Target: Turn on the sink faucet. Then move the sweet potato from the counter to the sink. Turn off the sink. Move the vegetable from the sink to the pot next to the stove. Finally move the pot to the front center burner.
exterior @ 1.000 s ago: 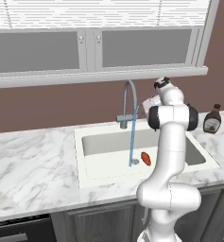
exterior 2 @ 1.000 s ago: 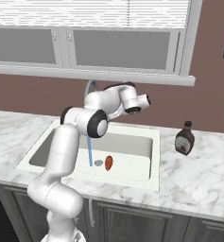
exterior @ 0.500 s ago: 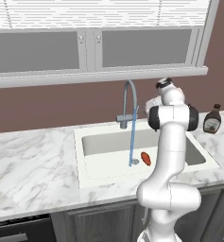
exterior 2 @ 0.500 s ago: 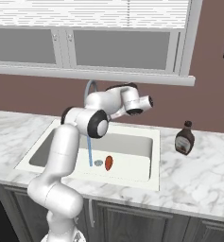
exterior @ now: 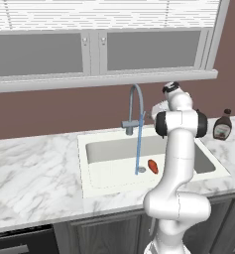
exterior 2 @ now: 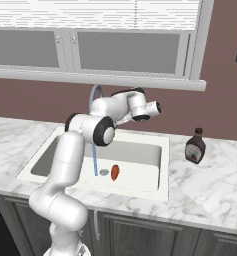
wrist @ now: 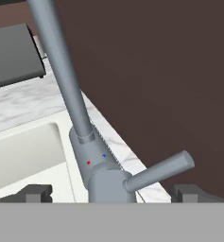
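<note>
Water runs beside the sweet potato in the sink; the gripper, spread wide, straddles the sink faucet (lever next, likely shutting the flow).

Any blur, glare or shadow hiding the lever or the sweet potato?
Hand view: faucet lever sharp, evenly lit, no glare. Left base view: sweet potato crisp in the sink, beside the water stream. Right base view: no blur, flat rendered light.

Grey gooseneck sink faucet running a thin stream; orange-red sweet potato on the basin floor beside it.
</note>
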Tool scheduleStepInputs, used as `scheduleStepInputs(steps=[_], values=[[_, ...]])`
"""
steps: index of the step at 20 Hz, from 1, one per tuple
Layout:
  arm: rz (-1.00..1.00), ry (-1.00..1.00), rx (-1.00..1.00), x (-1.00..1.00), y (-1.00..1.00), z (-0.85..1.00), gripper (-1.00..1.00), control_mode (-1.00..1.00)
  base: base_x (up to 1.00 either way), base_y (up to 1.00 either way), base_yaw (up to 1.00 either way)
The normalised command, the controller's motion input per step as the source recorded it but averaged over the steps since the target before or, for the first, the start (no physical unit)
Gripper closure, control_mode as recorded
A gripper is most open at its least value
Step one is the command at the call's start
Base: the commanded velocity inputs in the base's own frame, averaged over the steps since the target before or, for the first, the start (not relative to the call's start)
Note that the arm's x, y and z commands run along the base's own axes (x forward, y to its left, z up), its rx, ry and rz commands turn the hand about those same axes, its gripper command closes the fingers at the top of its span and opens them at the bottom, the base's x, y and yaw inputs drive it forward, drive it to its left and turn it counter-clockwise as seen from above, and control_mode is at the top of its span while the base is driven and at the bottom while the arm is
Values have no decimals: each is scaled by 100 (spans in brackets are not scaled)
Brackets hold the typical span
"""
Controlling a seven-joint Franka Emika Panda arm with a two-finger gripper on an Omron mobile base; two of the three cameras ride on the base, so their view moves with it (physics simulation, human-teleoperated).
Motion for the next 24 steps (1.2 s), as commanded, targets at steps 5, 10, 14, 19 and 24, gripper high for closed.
scheduleStepInputs(steps=[5,10,14,19,24], values=[[6,2,2,30,2,-10,-100,-100,0,0,0],[10,0,1,4,21,0,-100,-100,0,0,0],[12,0,0,0,30,0,-100,-100,0,0,0],[11,0,0,0,33,0,-100,-100,0,0,0],[9,0,0,0,33,0,-100,-100,0,0,0]])
